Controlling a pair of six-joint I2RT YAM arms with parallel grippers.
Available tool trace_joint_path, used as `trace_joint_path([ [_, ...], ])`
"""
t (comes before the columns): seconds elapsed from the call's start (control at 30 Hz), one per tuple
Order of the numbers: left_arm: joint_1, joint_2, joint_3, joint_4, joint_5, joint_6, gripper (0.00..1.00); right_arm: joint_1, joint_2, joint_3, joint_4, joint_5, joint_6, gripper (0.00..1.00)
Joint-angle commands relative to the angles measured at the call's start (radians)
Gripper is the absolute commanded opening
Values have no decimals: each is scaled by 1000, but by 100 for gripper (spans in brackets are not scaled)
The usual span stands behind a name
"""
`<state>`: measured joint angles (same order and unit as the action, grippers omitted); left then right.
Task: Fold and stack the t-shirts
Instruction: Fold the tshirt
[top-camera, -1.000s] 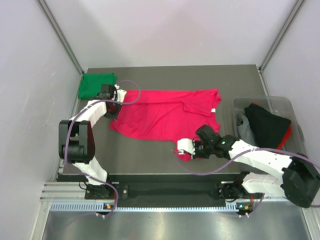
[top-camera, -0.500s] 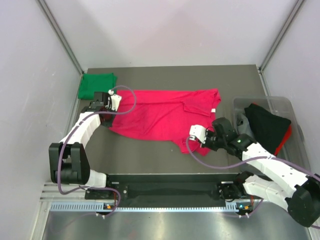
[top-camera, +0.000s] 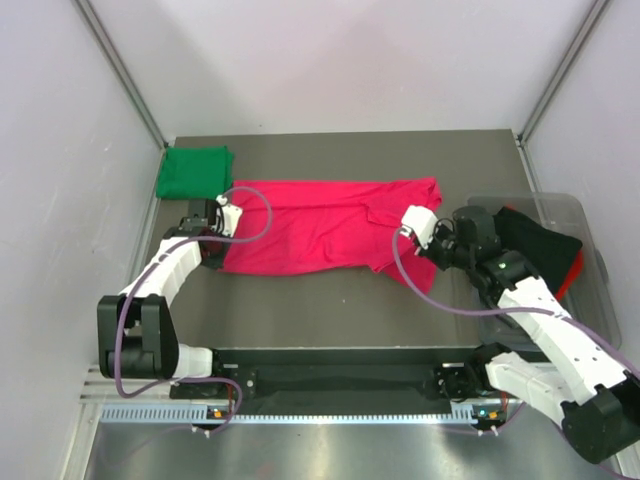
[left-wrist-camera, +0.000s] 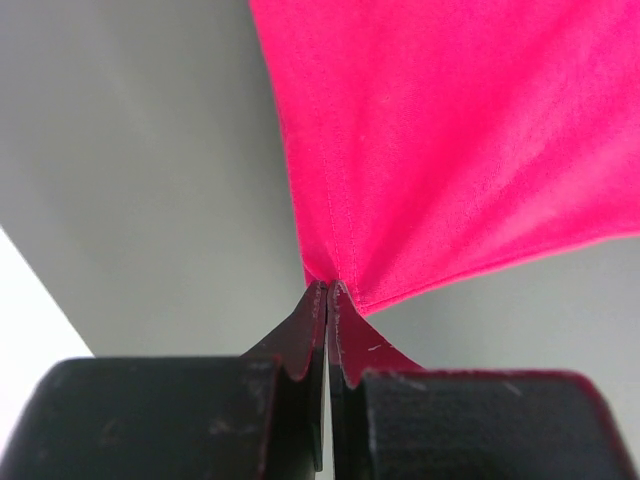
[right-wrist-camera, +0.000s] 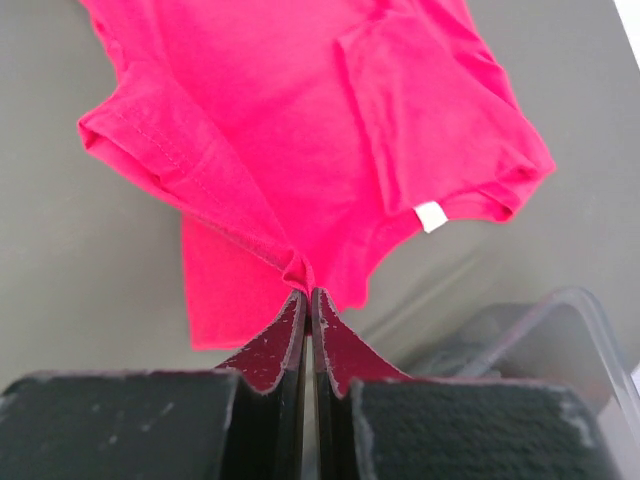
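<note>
The crimson-pink t-shirt (top-camera: 320, 225) lies spread across the middle of the table, stretched between both arms. My left gripper (top-camera: 212, 228) is shut on its left edge (left-wrist-camera: 330, 270). My right gripper (top-camera: 408, 232) is shut on a fold of its right side (right-wrist-camera: 300, 270), lifted a little. The white neck label (right-wrist-camera: 431, 216) shows in the right wrist view. The green t-shirt (top-camera: 194, 170) lies folded at the far left corner, just beyond the left gripper.
A clear plastic bin (top-camera: 580, 215) stands at the right edge with dark and red cloth (top-camera: 535, 250) in it; my right arm reaches over its near side. The grey walls close in on both sides.
My right gripper has pulled the shirt's lower right part up and to the right, toward the bin. My left gripper has moved slightly down and left with the left edge. The shirt is now stretched flatter.
</note>
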<state>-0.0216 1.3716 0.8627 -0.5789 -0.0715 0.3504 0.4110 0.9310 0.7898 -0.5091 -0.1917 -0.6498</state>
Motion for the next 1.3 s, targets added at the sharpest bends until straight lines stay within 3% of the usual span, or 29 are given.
trace_joint_path([
  [0.0, 9, -31, -7, 67, -40, 7, 0, -41, 23, 78, 33, 18, 48, 0],
  [0.33, 12, 41, 35, 91, 4, -19, 0, -66, 150, 175, 76, 31, 79, 0],
  [0.63, 12, 288, 315, 64, 53, -27, 0, -93, 359, 249, 161, 51, 15, 0],
  [1.03, 14, 509, 541, 106, 39, -33, 0, -113, 742, 591, 164, 63, -76, 0],
  [1.27, 14, 560, 596, 140, -2, -70, 0, -121, 864, 718, 159, 81, -105, 0],
])
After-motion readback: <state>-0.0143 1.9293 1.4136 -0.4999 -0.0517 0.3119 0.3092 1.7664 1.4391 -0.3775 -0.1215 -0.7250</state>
